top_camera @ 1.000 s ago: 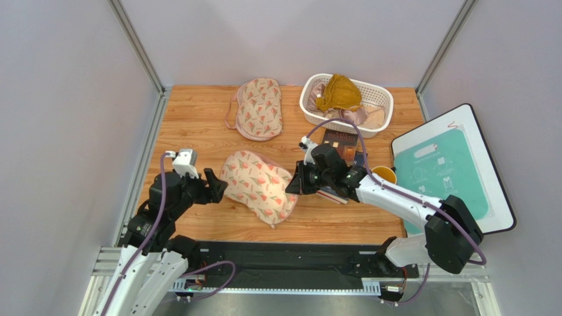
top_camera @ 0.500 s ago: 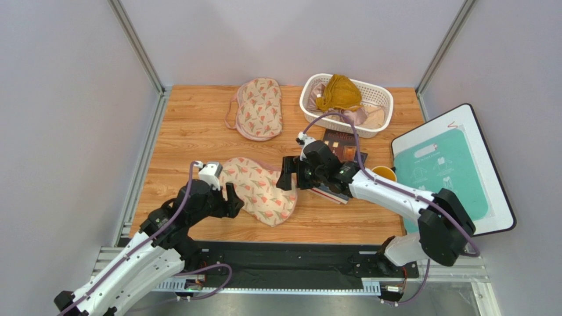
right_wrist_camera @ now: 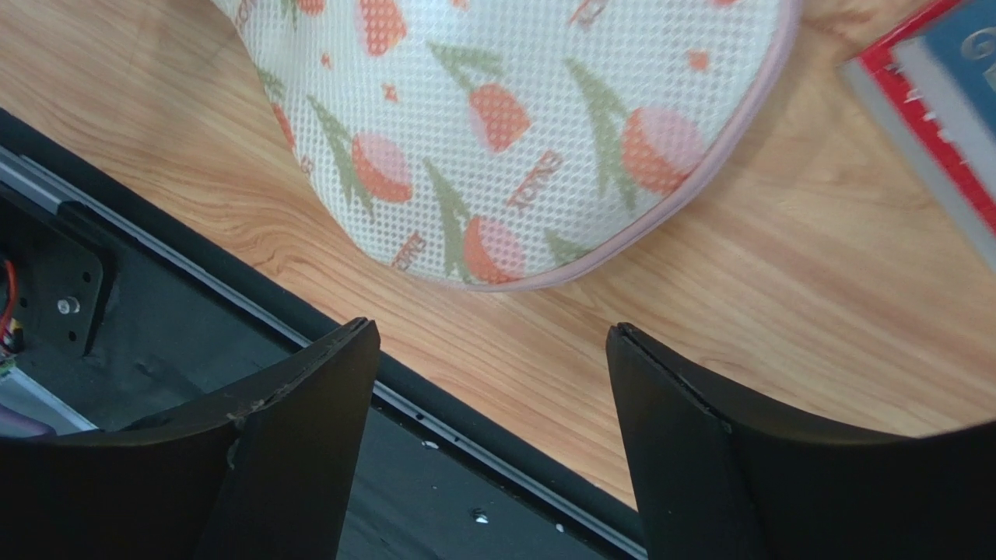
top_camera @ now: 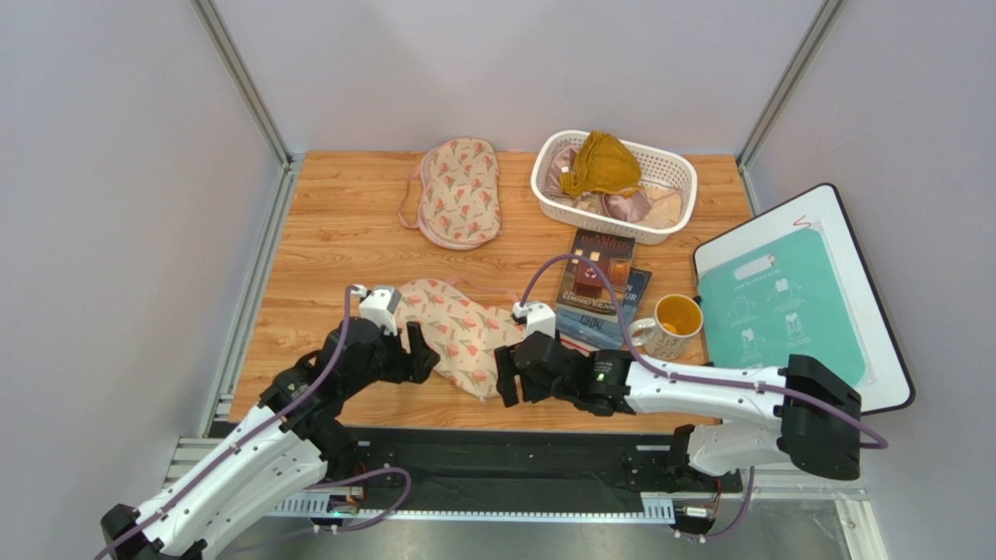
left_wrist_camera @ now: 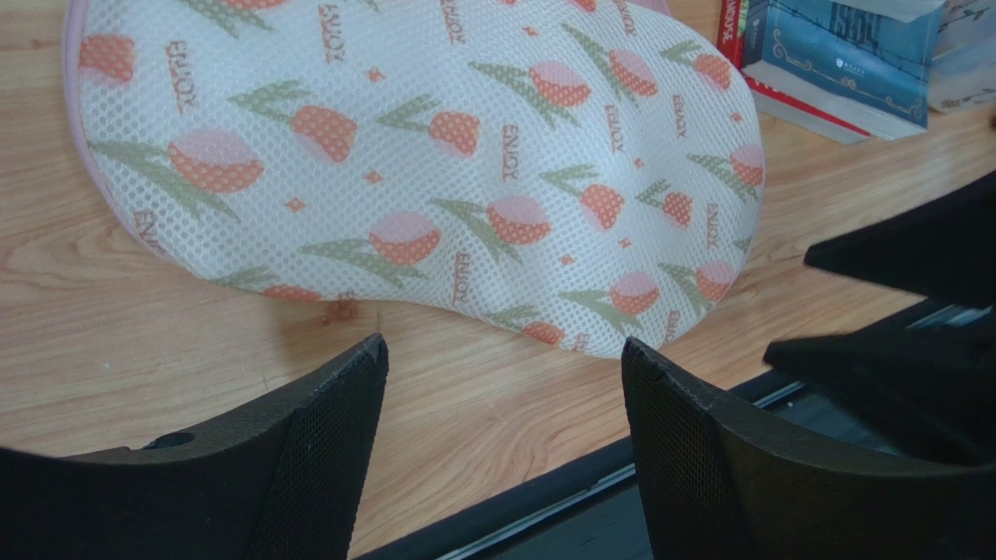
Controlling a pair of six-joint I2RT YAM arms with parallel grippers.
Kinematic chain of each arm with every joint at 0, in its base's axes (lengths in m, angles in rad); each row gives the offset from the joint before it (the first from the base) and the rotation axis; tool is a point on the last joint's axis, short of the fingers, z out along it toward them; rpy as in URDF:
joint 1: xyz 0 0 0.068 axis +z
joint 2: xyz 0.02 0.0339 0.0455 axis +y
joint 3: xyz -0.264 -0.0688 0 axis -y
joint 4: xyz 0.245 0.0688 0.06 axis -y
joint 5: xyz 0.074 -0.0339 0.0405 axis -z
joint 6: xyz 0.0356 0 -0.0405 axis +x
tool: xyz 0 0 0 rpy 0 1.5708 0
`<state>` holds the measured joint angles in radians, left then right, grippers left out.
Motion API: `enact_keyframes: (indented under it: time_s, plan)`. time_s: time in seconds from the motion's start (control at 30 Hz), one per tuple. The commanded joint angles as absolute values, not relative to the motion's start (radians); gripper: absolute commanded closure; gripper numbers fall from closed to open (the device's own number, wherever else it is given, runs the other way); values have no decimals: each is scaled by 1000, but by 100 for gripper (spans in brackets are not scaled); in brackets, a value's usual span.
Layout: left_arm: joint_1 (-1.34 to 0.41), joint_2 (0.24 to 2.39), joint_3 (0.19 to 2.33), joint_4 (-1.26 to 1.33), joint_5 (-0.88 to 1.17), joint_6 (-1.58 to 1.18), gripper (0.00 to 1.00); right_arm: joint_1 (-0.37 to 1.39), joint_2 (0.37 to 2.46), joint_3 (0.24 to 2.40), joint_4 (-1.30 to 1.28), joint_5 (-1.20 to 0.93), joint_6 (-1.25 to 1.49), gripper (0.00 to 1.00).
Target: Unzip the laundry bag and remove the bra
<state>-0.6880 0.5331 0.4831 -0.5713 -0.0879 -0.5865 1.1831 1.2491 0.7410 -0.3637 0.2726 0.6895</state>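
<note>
The laundry bag [top_camera: 462, 330], beige mesh with red-pink flowers and pink trim, lies flat on the wooden table near its front edge. It fills the top of the left wrist view [left_wrist_camera: 444, 163] and of the right wrist view [right_wrist_camera: 514, 128]. My left gripper [top_camera: 423, 351] is open at the bag's near left side, its jaws [left_wrist_camera: 503, 364] over bare wood just short of the bag. My right gripper [top_camera: 504, 378] is open at the bag's near right end, its jaws [right_wrist_camera: 491, 344] over the table's front edge. Neither touches the bag. The bra is hidden.
A second floral bag [top_camera: 458, 193] lies at the back. A white basket [top_camera: 608, 221] holds a mustard garment [top_camera: 599, 163] and a pinkish-beige one. Books [top_camera: 597, 286] and a mug [top_camera: 675, 322] sit right of the bag, a teal board [top_camera: 789, 306] further right.
My right gripper let go of the bag's right end, opened and pulled back toward the front edge. My left arm moved right, up to the bag's left side.
</note>
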Motion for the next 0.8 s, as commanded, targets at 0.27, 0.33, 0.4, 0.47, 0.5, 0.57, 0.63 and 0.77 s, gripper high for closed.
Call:
enact_keyframes:
  time_s: [0.27, 0.33, 0.4, 0.47, 0.5, 0.57, 0.63, 0.77]
  plan:
    - [-693, 805, 636, -459, -227, -511, 12, 1433, 1571, 910, -255, 512, 928, 29]
    - [-692, 859, 672, -448, -248, -479, 11, 1436, 1623, 940, -252, 503, 948, 32]
    - [-681, 888, 670, -419, -302, -462, 7, 1436, 1647, 951, -242, 494, 960, 34]
    - [-657, 928, 660, -379, -290, -446, 7, 1436, 1670, 951, -229, 506, 979, 36]
    - [-622, 939, 655, -371, -276, -449, 7, 1434, 1675, 948, -213, 515, 982, 37]
    - [-589, 957, 629, -336, -232, -460, 7, 1434, 1695, 948, -201, 552, 992, 39]
    - [-568, 957, 612, -298, -201, -462, 7, 1436, 1718, 957, -196, 575, 999, 41]
    - [-549, 976, 586, -276, -170, -469, 7, 1436, 1761, 974, -221, 627, 1041, 46]
